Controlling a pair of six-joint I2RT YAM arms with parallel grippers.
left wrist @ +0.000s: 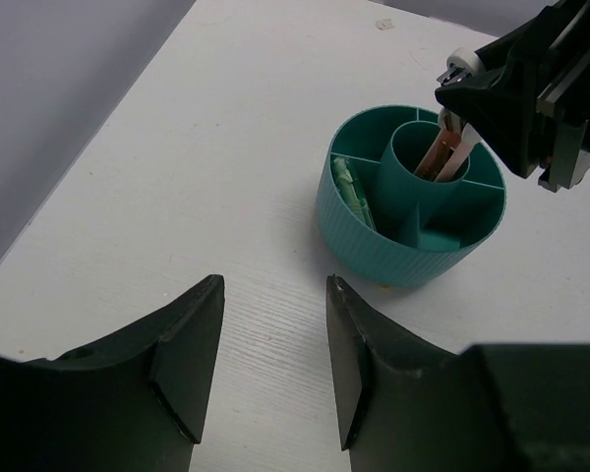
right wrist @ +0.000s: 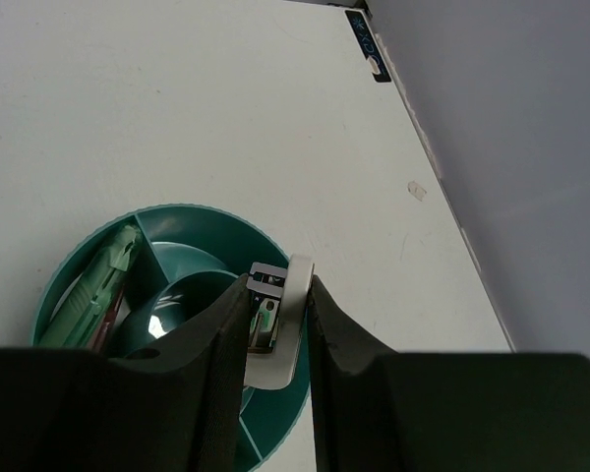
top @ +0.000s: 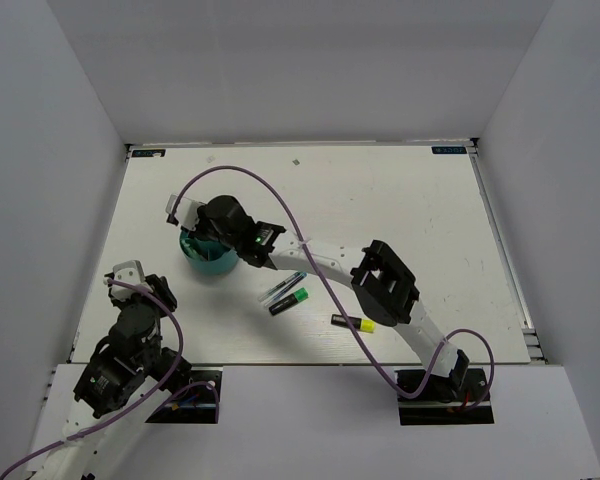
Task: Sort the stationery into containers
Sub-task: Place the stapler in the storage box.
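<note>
- A pink-white piece point(left wrist: 444, 152) hangs upright over the round middle tube of the teal organiser point(left wrist: 413, 258), its lower end at the tube's mouth.
- The right gripper point(right wrist: 277, 295) has both fingers clamped on the piece's upper part, one on each side, directly above the organiser.
- A mint-green piece point(left wrist: 349, 192) stands tilted in an outer compartment on the organiser's left side, as the left wrist camera sees it; something pinkish shows beside it in the right wrist view, too dim to name.
- The organiser stands on the left half of the white table point(top: 400, 210), about midway between the near and far edges.
- To its right, well apart from it, lie a slim pen point(top: 280, 289) and a green highlighter point(top: 291, 301) just beside each other; a yellow highlighter point(top: 353, 322) lies farther right, near the right arm.
- The left gripper point(left wrist: 273, 285) hovers high over the table on the organiser's near-left side, fingers spread apart with nothing between them, pointed toward the organiser.
</note>
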